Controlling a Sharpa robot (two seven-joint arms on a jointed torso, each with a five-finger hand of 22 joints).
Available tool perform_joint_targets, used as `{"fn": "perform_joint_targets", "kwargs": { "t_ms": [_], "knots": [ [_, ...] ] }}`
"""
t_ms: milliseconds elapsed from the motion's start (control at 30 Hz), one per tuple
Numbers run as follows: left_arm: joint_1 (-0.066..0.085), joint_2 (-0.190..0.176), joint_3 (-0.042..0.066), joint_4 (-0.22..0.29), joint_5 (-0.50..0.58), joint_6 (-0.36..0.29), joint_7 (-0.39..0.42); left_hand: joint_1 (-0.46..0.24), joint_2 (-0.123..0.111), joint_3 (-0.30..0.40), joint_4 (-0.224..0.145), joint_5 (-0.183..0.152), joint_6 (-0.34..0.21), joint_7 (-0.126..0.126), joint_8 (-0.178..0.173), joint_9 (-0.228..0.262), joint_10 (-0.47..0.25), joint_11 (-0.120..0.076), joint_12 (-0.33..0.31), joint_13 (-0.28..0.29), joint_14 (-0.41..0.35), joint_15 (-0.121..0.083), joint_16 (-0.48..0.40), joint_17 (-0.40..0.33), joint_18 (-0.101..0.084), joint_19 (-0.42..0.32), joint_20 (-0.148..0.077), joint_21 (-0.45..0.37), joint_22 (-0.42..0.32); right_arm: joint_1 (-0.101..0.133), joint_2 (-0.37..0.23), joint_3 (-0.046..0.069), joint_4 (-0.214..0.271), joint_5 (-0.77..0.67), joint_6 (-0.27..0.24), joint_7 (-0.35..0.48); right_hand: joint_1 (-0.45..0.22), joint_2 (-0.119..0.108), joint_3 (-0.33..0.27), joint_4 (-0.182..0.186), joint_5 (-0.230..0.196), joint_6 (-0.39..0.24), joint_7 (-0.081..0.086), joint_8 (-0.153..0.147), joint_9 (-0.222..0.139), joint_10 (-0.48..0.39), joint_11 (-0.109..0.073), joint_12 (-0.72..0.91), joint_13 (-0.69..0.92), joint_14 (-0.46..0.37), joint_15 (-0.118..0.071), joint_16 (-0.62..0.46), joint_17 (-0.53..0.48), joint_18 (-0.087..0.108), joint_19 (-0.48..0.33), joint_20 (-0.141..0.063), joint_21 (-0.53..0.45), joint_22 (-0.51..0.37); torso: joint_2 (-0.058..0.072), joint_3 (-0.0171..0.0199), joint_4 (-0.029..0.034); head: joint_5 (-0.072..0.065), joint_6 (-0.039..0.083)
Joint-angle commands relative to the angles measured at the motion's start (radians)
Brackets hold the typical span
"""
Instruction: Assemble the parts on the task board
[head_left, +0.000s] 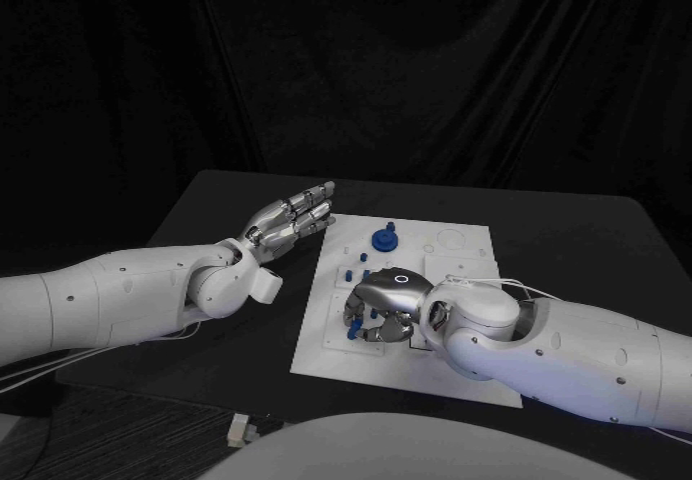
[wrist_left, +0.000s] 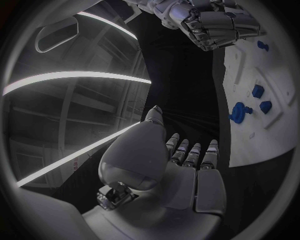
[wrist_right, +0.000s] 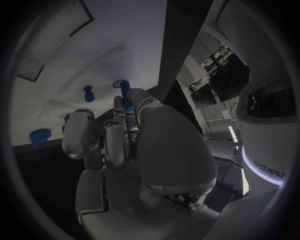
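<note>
Now, as things stand:
Left hand: my left hand (head_left: 293, 218) hovers left of centre in the head view, just off the task board's upper left corner, over the black table (head_left: 577, 240). Its fingers are stretched out and apart, and it holds nothing. My left wrist view shows the same flat, spread fingers (wrist_left: 187, 152).
Right hand: my right hand (head_left: 384, 303) sits at the middle of the head view, palm down over the lower middle of the task board. Its fingers are curled down onto the plate among small blue parts (head_left: 355, 322). In my right wrist view a fingertip (wrist_right: 128, 107) lies right against a blue piece (wrist_right: 125, 90), but I cannot tell whether anything is pinched.
Task board: the white task board (head_left: 462, 240) lies at the centre of the head view.
Parts: a round blue part (head_left: 384, 240) lies flat near the board's upper left; smaller blue pieces (head_left: 348, 272) lie just below it.
</note>
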Motion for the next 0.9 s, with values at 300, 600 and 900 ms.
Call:
{"fn": "perform_joint_targets", "kwargs": {
  "t_ms": [300, 600, 900],
  "knots": [
    [-0.002, 0.004, 0.001, 0.000, 0.006, 0.014, 0.081, 0.008, 0.004, -0.001, -0.005, 0.006, 0.001, 0.005, 0.003, 0.000, -0.002, -0.002, 0.001, 0.001, 0.001, 0.008, 0.005, 0.001, 0.008, -0.001, 0.009, 0.002, 0.001, -0.004, -0.003, -0.001, 0.011, -0.104, -0.038, -0.021, 0.008, 0.006, 0.006, -0.005, 0.002, -0.006, 0.001, 0.004, 0.003, 0.004, 0.004, -0.004, 0.001, 0.035, 0.005, 0.000, -0.001, -0.001, 0.004, 0.001, -0.001, 0.162, 0.000, -0.0004, -0.0012, 0.000, 0.000],
    [-0.002, 0.005, 0.001, -0.001, 0.006, 0.017, 0.077, 0.011, 0.006, 0.000, -0.006, 0.006, -0.001, 0.005, 0.003, 0.000, -0.002, 0.000, 0.002, 0.001, 0.001, 0.014, 0.007, 0.002, 0.008, 0.000, 0.010, 0.002, 0.002, -0.004, -0.008, -0.001, 0.023, -0.127, -0.047, -0.026, 0.008, 0.006, 0.007, -0.007, 0.003, -0.005, 0.001, 0.004, 0.004, 0.005, 0.004, -0.004, 0.001, 0.035, 0.005, 0.001, 0.000, -0.001, 0.004, 0.001, -0.001, 0.162, 0.000, -0.0002, 0.0002, 0.000, 0.000],
    [-0.003, 0.007, 0.001, -0.002, 0.006, 0.019, 0.075, 0.012, 0.006, 0.001, -0.007, 0.007, -0.001, 0.005, 0.003, 0.000, -0.002, 0.000, 0.003, 0.001, 0.001, 0.016, 0.007, 0.002, 0.008, 0.000, 0.011, 0.002, 0.002, -0.004, -0.006, -0.001, 0.027, -0.156, -0.016, -0.041, 0.011, 0.004, 0.010, -0.012, 0.006, -0.007, 0.001, 0.004, 0.005, 0.005, 0.004, -0.005, 0.001, 0.033, 0.005, -0.003, -0.006, 0.000, 0.002, 0.001, -0.006, 0.160, 0.000, -0.0001, -0.0001, 0.000, 0.000]
  ]
}}
